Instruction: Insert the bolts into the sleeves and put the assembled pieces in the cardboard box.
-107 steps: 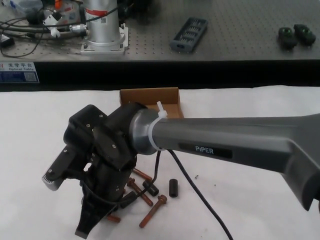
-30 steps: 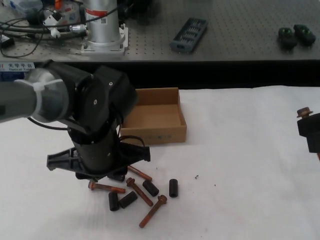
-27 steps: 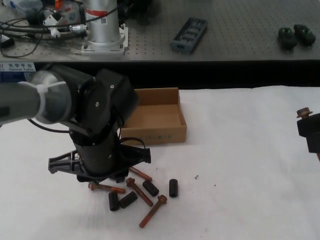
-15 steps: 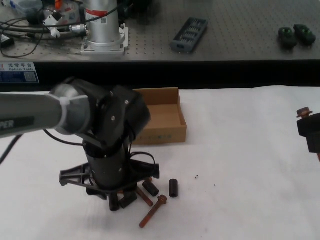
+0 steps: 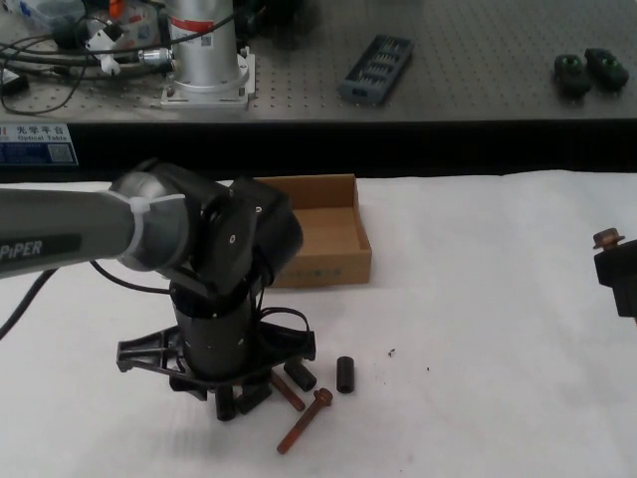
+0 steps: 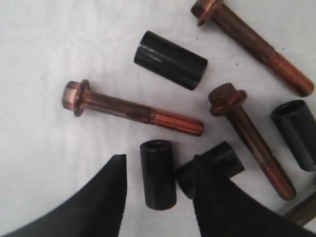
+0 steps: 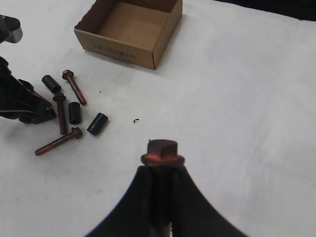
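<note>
Several copper bolts and black sleeves lie loose on the white cloth. My left gripper (image 6: 158,200) is open and pointing down over them, with one black sleeve (image 6: 158,180) lying between its fingers (image 6: 96,202). Close by are a bolt (image 6: 131,108), a second sleeve (image 6: 170,60) and a third sleeve (image 6: 212,165). In the high view the left wrist (image 5: 221,319) covers most of the pile; a sleeve (image 5: 344,373) and a bolt (image 5: 306,420) show beside it. My right gripper (image 7: 160,173) is shut on a copper bolt (image 7: 162,154), head up, at the bench's far right (image 5: 617,274).
The open cardboard box (image 5: 328,269) stands behind the pile, with nothing inside (image 7: 118,52). Beyond the cloth, a perforated bench holds a metal post (image 5: 204,50), cables and a grey rack (image 5: 376,65). White cloth stretches between the pile and the right gripper.
The right arm, earlier stretched across the pile, now sits at the far right with a bolt. The left arm has come in from the left and down over the pile.
</note>
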Available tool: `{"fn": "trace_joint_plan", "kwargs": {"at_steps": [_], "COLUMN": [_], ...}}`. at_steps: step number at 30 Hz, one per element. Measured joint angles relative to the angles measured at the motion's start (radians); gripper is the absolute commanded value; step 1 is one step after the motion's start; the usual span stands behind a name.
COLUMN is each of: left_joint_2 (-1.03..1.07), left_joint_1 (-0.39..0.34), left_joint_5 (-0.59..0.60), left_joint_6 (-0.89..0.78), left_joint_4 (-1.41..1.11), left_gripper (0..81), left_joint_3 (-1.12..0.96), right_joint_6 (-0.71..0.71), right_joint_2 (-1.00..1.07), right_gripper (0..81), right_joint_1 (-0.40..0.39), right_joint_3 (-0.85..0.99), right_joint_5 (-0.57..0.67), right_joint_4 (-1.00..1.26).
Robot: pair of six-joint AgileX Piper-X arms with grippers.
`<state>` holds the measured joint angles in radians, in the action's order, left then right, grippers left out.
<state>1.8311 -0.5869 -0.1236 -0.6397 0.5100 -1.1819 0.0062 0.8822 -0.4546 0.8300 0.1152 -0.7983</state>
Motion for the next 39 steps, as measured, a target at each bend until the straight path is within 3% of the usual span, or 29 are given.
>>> {"fn": "trace_joint_plan", "kwargs": {"at_steps": [30, 32, 38, 39], "left_joint_2": [0.050, 0.050, 0.050, 0.050], "left_joint_1": [0.000, 0.000, 0.000, 0.000], "left_joint_5": [0.000, 0.000, 0.015, 0.017], "left_joint_6": [-0.106, -0.106, -0.083, -0.079], "left_joint_4": [0.012, 0.012, 0.003, 0.001], "left_gripper": [27.4, 23.9, 1.1, 0.5], "left_joint_3": [0.007, 0.007, 0.007, 0.007], "right_joint_6": [0.000, 0.000, 0.000, 0.000], "right_joint_2": [0.000, 0.000, 0.000, 0.000], "right_gripper": [0.9, 0.9, 0.9, 0.9], "right_joint_1": [0.000, 0.000, 0.000, 0.000], "right_joint_3": [0.000, 0.000, 0.000, 0.000], "right_joint_5": [0.000, 0.000, 0.000, 0.000], "right_joint_4": [0.000, 0.000, 0.000, 0.000]}}
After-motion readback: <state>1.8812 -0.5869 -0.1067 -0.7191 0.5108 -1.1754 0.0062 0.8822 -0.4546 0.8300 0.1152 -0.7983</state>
